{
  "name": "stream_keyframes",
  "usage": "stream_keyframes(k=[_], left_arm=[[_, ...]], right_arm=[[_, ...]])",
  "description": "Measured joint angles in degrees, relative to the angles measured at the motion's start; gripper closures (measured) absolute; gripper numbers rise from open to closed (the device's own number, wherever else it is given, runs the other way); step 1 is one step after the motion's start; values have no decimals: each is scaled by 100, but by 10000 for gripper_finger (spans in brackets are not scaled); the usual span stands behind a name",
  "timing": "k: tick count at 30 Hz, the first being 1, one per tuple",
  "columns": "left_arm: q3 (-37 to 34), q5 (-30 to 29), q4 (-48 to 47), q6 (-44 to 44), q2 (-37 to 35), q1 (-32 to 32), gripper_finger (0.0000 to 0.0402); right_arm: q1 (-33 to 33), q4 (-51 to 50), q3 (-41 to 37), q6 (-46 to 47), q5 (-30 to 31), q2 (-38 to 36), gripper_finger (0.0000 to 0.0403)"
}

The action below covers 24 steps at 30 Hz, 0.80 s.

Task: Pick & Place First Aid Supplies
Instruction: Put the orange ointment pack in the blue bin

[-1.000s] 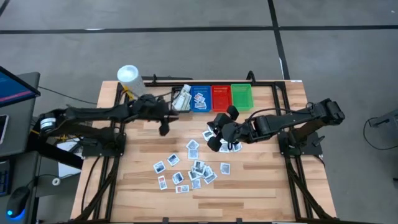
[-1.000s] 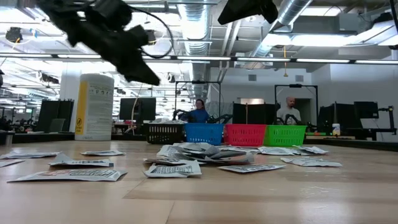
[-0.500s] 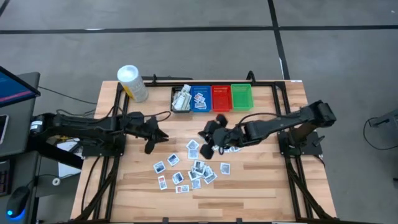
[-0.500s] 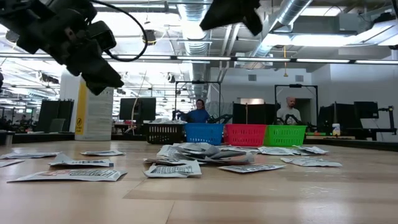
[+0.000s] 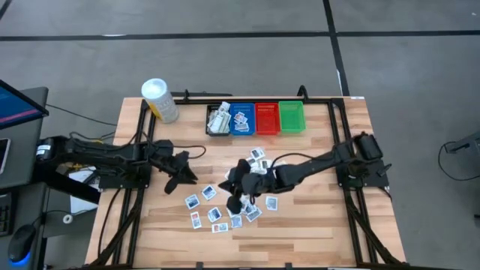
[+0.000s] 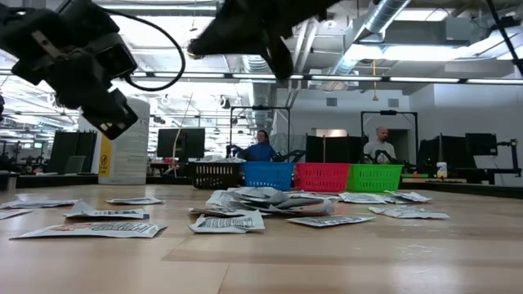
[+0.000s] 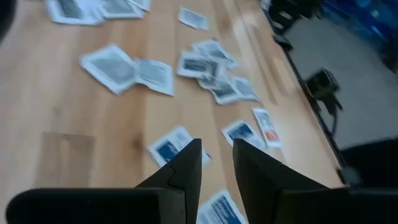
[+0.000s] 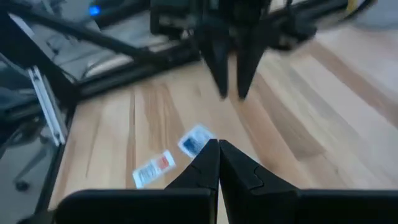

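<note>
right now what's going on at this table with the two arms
Two robot arms are sorting first aid packets scattered on a wooden table into a row of bins at the far edge: black bin, blue bin, red bin, green bin. The left gripper hangs over the left side of the scatter, fingers slightly apart and empty. The right gripper is shut, holding nothing, above the middle of the pile. Some packets already lie in the black and blue bins.
</note>
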Motion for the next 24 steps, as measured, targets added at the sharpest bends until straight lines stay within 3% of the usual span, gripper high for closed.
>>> stream_keyframes(k=[7,10,16,24], left_arm=[[-32,-53,10,315,-22,-858,309],[-32,-297,16,419,-21,-1217,309],[-32,-1046,30,401,-20,-1826,309],[-32,-2247,30,-472,-20,-2652,309]], right_arm=[[194,-48,158,-1,4,440,402],[320,-39,184,-17,-281,523,402],[542,-538,171,-256,-431,532,402],[810,-507,169,-302,-419,532,402]])
